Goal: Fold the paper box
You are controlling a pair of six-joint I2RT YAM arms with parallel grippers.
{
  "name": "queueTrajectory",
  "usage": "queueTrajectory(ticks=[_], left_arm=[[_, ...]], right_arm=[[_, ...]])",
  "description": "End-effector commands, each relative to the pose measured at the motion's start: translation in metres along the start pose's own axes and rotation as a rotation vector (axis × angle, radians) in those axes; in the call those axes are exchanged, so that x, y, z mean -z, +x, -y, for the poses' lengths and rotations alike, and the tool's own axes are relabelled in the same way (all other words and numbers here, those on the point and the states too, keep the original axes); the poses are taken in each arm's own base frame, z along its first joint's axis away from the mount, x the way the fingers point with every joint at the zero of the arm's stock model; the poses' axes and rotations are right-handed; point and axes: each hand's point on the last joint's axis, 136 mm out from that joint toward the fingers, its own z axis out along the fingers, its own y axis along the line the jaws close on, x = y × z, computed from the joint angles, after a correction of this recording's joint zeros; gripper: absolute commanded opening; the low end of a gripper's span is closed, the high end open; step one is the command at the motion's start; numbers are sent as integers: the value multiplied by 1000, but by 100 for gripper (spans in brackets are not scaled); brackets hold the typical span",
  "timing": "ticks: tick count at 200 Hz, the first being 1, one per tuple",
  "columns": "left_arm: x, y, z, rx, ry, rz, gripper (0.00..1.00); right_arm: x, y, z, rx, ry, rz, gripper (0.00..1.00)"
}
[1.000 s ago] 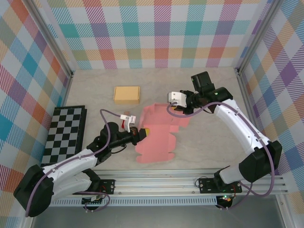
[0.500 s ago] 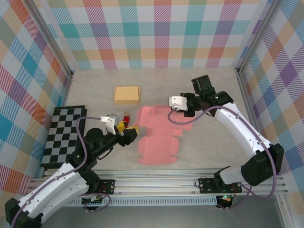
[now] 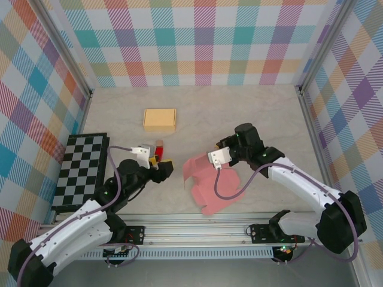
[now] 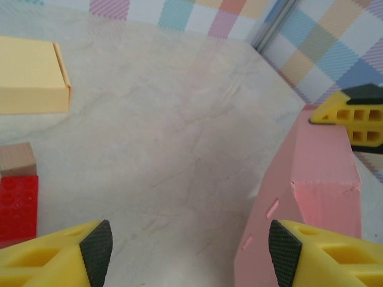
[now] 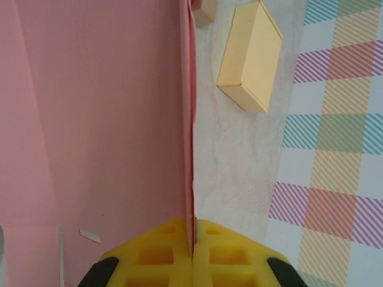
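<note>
The pink paper box (image 3: 210, 184) lies partly folded in the middle of the table, one panel lifted off the surface. My right gripper (image 3: 218, 165) is at its upper edge and is shut on that edge; in the right wrist view the fingers (image 5: 192, 242) pinch the thin pink sheet (image 5: 102, 119) edge-on. My left gripper (image 3: 161, 167) sits to the left of the box, apart from it. Its jaws stand open over bare table (image 4: 188, 245), with the raised pink panel (image 4: 317, 179) just right of its right finger.
A closed yellow box (image 3: 160, 119) lies at the back left, also in both wrist views (image 4: 30, 78) (image 5: 251, 57). A red block (image 3: 159, 147) and a brown one (image 4: 17, 158) sit beside my left gripper. A checkerboard (image 3: 81, 170) lies at the left edge.
My left gripper let go of the pink sheet, opened and drew back to the left. My right gripper pulled its edge toward the near side, and the sheet came down and swung round to the right.
</note>
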Motion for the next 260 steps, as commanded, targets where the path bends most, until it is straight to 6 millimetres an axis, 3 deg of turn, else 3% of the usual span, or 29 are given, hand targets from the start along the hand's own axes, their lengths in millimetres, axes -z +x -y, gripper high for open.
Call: queueTrajectory(ticks=[1, 30, 75, 102, 167, 193, 218, 260], left_arm=[[-11, 13, 13, -28, 87, -32, 69], [-24, 37, 12, -40, 105, -111, 67], [-37, 52, 4, -96, 73, -177, 66], [-45, 62, 2, -115, 69, -229, 65], [-55, 70, 5, -143, 87, -287, 65], [-55, 68, 5, -168, 84, -295, 64], [-49, 51, 1, -145, 35, -228, 64], [-17, 14, -13, -30, -94, -104, 61]], right_arm=[[-2, 1, 30, 103, 177, -55, 0], [-12, 1, 35, 114, 248, -64, 0], [-34, 4, 33, 92, 276, -58, 0], [-52, 16, 21, 106, 310, -107, 0], [-64, 27, -2, 111, 364, -189, 0], [-72, 33, -11, 132, 338, -216, 0], [-76, 39, -13, 160, 335, -258, 0], [-81, 43, -17, 173, 327, -272, 0]])
